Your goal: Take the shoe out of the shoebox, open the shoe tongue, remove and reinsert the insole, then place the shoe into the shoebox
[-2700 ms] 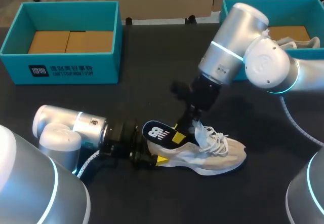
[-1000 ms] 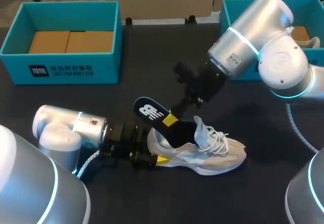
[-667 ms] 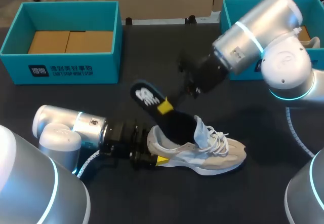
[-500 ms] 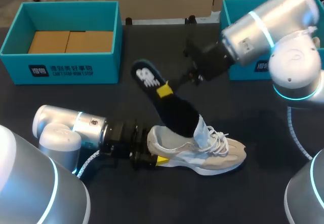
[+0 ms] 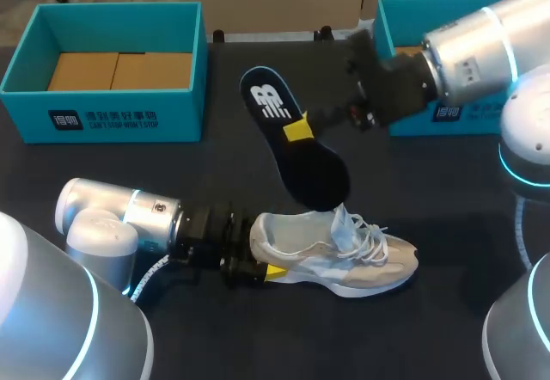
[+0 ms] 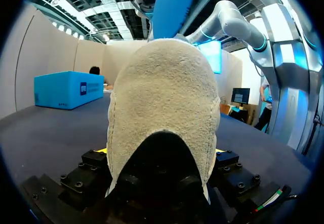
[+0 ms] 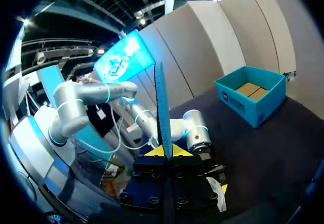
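A beige sneaker (image 5: 344, 255) stands on its sole on the dark table, toe to the right, white laces loose. My left gripper (image 5: 258, 268) has the heel (image 6: 162, 112) between its widely spread fingers, which press on both sides of it. A dark insole (image 5: 309, 169) with a white logo hangs tilted in the air just above the shoe's opening. My right gripper (image 5: 298, 127) is shut on its middle. In the right wrist view the insole (image 7: 162, 102) stands edge-on between the yellow tips of the right gripper (image 7: 165, 152). The insole's blue underside (image 6: 172, 6) rises beyond the heel.
A teal shoebox (image 5: 120, 118) with a cardboard floor stands at the back left. A second teal box (image 5: 404, 6) sits at the back right, mostly hidden by my right arm. Open table lies between the boxes and in front of the shoe.
My right gripper has risen and swung to the right, drawing the insole up out of the shoe. The left gripper and the shoe have stayed put.
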You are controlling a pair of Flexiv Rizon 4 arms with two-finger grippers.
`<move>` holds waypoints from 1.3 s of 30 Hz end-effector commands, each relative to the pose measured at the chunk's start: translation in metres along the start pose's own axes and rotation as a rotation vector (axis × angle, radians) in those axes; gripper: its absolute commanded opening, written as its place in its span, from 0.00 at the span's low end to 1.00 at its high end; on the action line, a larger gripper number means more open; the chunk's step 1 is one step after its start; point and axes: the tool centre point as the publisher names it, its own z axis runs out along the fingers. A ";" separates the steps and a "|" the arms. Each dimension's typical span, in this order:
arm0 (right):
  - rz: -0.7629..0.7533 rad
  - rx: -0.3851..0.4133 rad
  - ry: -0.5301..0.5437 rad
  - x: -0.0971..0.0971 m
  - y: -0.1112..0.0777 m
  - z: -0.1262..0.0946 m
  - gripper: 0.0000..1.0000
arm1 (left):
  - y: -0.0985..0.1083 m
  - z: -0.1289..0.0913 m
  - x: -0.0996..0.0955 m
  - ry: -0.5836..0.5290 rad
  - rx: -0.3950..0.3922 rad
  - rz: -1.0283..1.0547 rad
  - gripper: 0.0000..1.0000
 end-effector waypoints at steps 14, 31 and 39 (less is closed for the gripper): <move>-0.129 -0.222 0.115 0.040 0.027 -0.055 0.00 | 0.003 0.001 -0.002 0.000 0.000 -0.001 0.00; -0.073 -0.340 0.048 0.079 0.042 -0.109 0.00 | 0.003 0.001 -0.002 0.000 0.000 -0.001 0.00; -0.051 -0.368 0.042 0.104 0.044 -0.119 0.00 | 0.003 0.001 -0.002 0.000 0.000 -0.001 0.00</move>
